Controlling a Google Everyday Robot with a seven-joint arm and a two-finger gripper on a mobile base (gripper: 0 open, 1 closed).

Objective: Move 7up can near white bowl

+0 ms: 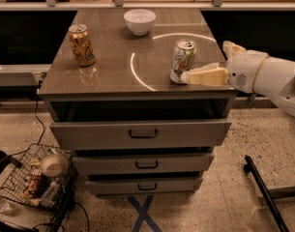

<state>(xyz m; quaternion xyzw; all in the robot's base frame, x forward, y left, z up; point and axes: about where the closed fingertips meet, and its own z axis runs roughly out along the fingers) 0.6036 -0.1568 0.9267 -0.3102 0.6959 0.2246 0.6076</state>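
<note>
The hand reaches in from the right edge of the tabletop on a white arm, its two cream fingers spread apart. The nearer, longer-looking finger lies low and level, and its tip meets the lower right side of the 7up can; the farther finger shows only as a short stub well to the right of the can and behind it. Nothing is clamped between them. The 7up can stands upright near the front right corner of the tabletop, on a bright curved reflection in the surface. The white bowl sits well apart from it, toward the back edge and a little left of the can. An orange-gold can stands upright at the left side. Below the tabletop is a stack of drawers with dark handles, the top one partly open. On the speckled floor, a wire basket of odds and ends sits at the lower left, a blue tape cross lies in front of the drawers, and a black bar slants at the right.
</note>
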